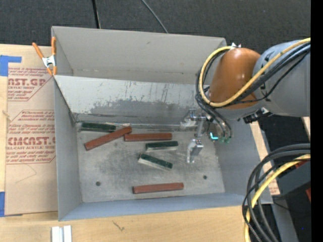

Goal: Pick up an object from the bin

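— Step in hand?
— Seemingly approach: hung low at the right of the bin, near the middle dark green bar. Could not tell jaws released or clenched.
— Next?
— Called for centring over that bar, closing across its width.

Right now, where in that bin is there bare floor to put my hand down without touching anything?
Bare floor lies front left, between the tilted brown stick and the front brown stick, and front right, near the gripper. The middle band of green sticks is crowded.
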`<action>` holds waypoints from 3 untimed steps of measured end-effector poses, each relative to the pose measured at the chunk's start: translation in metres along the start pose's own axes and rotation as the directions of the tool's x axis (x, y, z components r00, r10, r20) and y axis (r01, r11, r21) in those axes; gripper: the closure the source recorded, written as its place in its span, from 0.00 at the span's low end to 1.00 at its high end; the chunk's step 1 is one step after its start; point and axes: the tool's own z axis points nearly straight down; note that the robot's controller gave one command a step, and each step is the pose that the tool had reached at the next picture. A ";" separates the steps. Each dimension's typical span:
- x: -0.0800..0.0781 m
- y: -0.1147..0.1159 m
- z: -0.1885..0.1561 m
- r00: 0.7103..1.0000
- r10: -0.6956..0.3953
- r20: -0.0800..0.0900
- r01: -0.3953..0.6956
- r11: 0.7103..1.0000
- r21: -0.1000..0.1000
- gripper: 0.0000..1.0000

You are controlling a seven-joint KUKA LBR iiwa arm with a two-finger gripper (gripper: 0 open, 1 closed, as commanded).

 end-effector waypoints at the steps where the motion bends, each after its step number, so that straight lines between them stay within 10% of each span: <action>1: -0.002 0.000 -0.004 1.000 -0.001 0.007 0.001 1.000 0.001 0.00; 2: -0.021 0.069 0.052 0.998 -0.064 0.022 0.064 0.998 0.000 1.00; 3: -0.021 0.069 0.052 0.998 -0.064 0.022 0.064 0.998 0.000 1.00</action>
